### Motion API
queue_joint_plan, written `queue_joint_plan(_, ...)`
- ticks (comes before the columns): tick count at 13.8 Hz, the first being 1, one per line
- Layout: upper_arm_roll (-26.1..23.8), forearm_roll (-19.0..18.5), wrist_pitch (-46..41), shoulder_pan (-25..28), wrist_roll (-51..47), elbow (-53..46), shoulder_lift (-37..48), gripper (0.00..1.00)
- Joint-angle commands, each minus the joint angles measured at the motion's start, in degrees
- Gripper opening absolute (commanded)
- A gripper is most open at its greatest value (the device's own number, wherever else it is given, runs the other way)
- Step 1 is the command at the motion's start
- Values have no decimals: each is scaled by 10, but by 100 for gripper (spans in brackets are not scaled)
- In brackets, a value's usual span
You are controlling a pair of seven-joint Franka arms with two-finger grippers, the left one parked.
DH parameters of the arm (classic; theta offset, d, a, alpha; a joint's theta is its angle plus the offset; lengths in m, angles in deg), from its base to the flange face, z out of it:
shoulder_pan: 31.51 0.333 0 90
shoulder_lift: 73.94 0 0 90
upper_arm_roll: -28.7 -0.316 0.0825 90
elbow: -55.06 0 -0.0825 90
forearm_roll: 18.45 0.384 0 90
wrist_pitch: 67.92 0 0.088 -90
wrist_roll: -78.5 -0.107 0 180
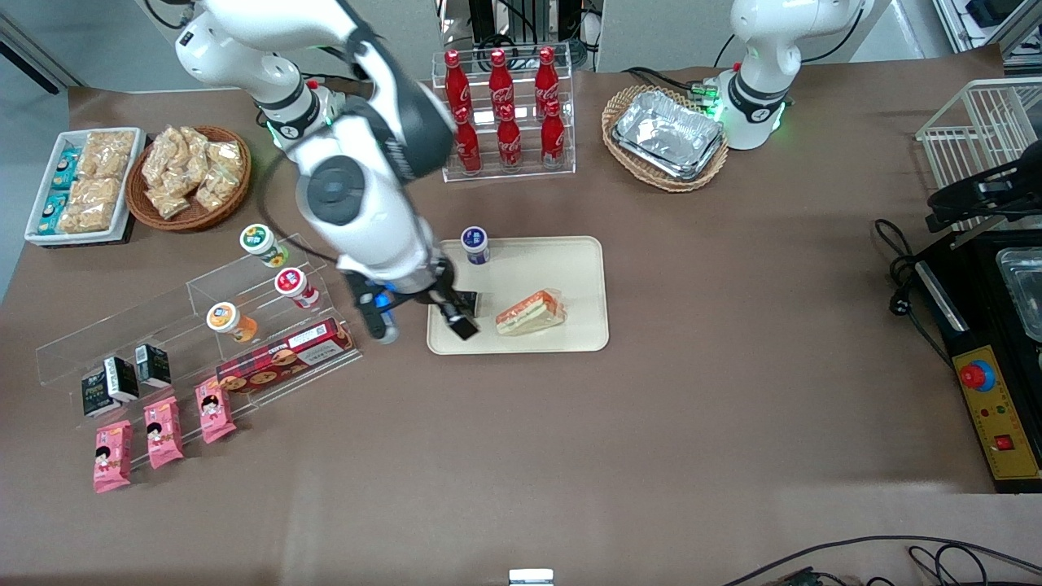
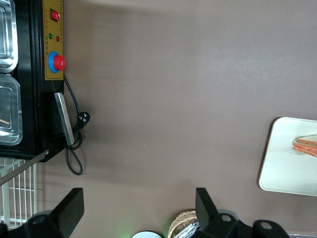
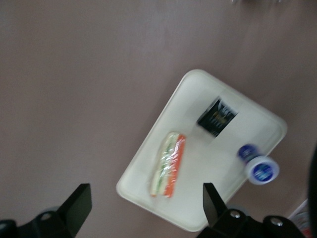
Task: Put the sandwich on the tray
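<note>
Sandwich — lodged on tray, toward its four o'clock corner; placement judged done. Gripper held above the tray's eight o'clock part, spread and empty — withdrawal alone is left.

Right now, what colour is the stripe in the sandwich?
Orange-red, on the sandwich; clearest in the front view.

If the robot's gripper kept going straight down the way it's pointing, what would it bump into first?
Probably the tray. The gripper is open and hangs above it, pointing down. The sandwich lies on the tray nearly under it, so it might touch that first. Depth is hard to judge.
</note>
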Motion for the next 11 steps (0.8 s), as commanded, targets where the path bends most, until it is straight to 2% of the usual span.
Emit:
queue_joint_plan(1, 29, -55, -92, -20, 176, -22, 32, 100)
queue_joint_plan(3, 51, -104, -109, -20, 277, -22, 50, 100)
queue_joint_plan(6, 86, -148, -114, -20, 396, -21, 71, 100)
queue_joint_plan(9, 146, -155, -127, -21, 529, -18, 90, 100)
queue_joint_plan(11, 166, -155, -139, -47, 614, -15, 106, 100)
